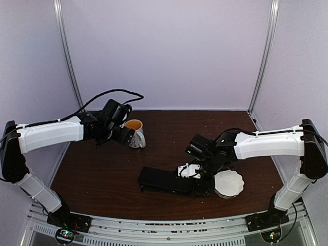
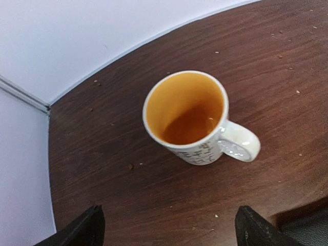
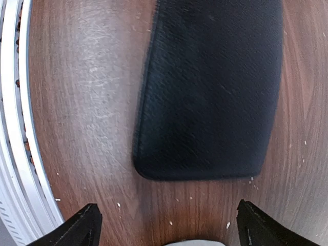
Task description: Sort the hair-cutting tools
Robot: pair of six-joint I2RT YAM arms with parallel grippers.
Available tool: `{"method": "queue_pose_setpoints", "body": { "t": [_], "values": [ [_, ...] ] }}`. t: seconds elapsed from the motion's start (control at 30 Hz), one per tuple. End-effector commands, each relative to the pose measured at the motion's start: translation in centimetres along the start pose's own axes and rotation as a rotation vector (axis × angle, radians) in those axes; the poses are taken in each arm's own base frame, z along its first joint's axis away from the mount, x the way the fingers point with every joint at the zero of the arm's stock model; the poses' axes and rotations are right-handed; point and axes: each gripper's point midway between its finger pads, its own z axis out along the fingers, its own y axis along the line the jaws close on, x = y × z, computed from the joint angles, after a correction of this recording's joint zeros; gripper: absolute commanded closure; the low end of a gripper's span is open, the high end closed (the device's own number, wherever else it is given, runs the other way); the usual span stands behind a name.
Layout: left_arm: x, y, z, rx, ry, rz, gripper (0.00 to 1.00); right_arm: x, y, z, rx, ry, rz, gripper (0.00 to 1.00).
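fingers [image 2: 84, 230] on your left gripper [image 2: 168, 215] are spread wide and released, holding nothing. mug [image 2: 197, 152] stands upright on the table [image 2: 102, 154] just ahead of them, at 12 o'clock in the left wrist view, its handle pointing to about 4 o'clock and its inside orange. from above, that mug is at about 10 o'clock on the table, with your left arm [image 1: 51, 134] stretched across to it from 9 o'clock.

your right gripper [image 3: 166, 207] is likewise released, both fingers [image 3: 82, 228] far apart with only wood between them. it hangs just short of the rounded end of the case [image 3: 210, 87], which lies flat and fills the view toward 12 o'clock; whether the tips touch the table you cannot tell. from above, the case lies at 6 o'clock, and a dish [image 1: 229, 183] sits near it at about 4 o'clock. the case is black and the dish white with a scalloped rim. a rail [image 3: 13, 128] runs along the 9 o'clock edge of the right wrist view.

scissors and clips: you cannot find them in any view, so their place cannot be told.
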Motion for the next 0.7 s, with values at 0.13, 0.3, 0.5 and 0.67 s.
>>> {"method": "queue_pose_setpoints", "body": {
  "t": [0.13,0.3,0.5,0.67],
  "values": [
    [-1.4,-7.2,2.1,0.334,0.016,0.051,0.24,-2.7,-0.5,1.5,0.101,0.002,-0.088,0.07],
    [-0.5,-9.9,3.4,0.434,0.043,0.078,0.32,-3.3,-2.2,2.4,0.172,0.015,-0.075,0.10],
    [0.7,-12.1,4.4,0.522,0.071,0.113,0.34,-1.4,-8.1,1.4,0.368,0.053,0.047,0.09],
    [2.4,-12.4,4.6,0.538,0.103,0.107,0.35,-0.7,-12.4,0.3,0.416,0.026,0.162,0.08]
  ]
}}
